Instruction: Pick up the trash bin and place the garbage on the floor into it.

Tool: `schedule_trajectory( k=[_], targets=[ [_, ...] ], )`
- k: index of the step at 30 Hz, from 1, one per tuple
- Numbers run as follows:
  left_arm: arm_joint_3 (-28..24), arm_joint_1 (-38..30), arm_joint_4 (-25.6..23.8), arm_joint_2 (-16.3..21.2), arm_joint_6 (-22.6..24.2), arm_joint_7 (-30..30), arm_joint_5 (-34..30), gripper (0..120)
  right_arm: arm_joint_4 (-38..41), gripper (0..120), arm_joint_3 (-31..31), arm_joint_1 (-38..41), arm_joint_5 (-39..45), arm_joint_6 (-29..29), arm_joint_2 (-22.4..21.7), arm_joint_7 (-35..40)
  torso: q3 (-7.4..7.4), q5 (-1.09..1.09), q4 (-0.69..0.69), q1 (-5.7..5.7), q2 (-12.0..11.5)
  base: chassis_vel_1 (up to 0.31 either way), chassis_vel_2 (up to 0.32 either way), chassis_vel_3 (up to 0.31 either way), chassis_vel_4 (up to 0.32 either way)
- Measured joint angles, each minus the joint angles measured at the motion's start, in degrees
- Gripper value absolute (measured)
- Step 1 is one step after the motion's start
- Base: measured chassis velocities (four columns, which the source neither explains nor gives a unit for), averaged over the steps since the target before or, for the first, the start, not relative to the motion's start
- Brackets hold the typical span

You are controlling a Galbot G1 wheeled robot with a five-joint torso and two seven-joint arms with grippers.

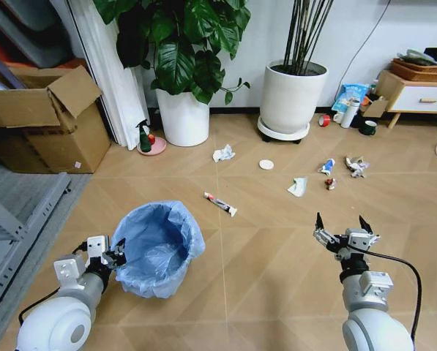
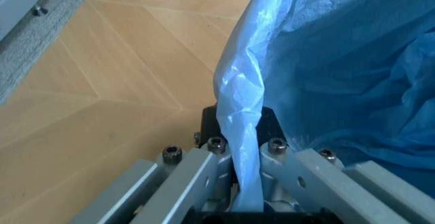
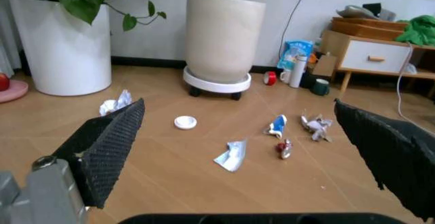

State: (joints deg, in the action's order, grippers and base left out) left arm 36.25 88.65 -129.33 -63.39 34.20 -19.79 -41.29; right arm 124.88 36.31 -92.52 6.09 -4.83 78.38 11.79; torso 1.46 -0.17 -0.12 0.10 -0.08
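Trash bin (image 1: pixel 158 248) hangs off the floor (image 1: pixel 262 270) at our left, its blue-bag rim pinched by our left hand (image 1: pixel 116 256). Our right hand (image 1: pixel 342 224) hovers spread, with garbage (image 1: pixel 297 187) scattered well beyond.

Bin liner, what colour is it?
Light blue liner; clearest in the head view.

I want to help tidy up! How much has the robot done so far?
Done: the left gripper has its jaws shut on the bin's blue bag rim. In hand: the bin looks to be lifted off the floor. Left: all the garbage, like the tube, tissue and disc, lies on the floor. The right gripper hangs open, holding nothing.
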Motion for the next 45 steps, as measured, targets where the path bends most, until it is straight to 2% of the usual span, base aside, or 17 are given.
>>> schedule_trajectory(
  k=[38,43,45],
  targets=[
    [-0.24,1.4,-1.16,-1.03,-0.24,0.08,1.07,0,-1.13,100,-0.14,-0.43,-0.87,0.45,-0.32,-0.33,0.0,0.0,0.0,0.0,0.0,-0.167,0.233,0.165,-0.236],
    [-0.03,1.37,-1.16,-1.08,-0.24,0.09,1.07,0,-4.05,100,-0.53,0.08,-1.7,1.42,-2.54,-2.17,0.01,0.01,0.02,0.02,0.0,-0.137,0.169,0.12,-0.129],
    [-0.08,1.35,-1.04,-1.15,-0.24,0.12,1.14,0,-6.19,100,-1.1,0.37,-1.59,2.2,-5.02,-3.67,0.01,0.01,-0.01,0.02,0.0,-0.039,0.061,0.006,-0.003]
  ],
)
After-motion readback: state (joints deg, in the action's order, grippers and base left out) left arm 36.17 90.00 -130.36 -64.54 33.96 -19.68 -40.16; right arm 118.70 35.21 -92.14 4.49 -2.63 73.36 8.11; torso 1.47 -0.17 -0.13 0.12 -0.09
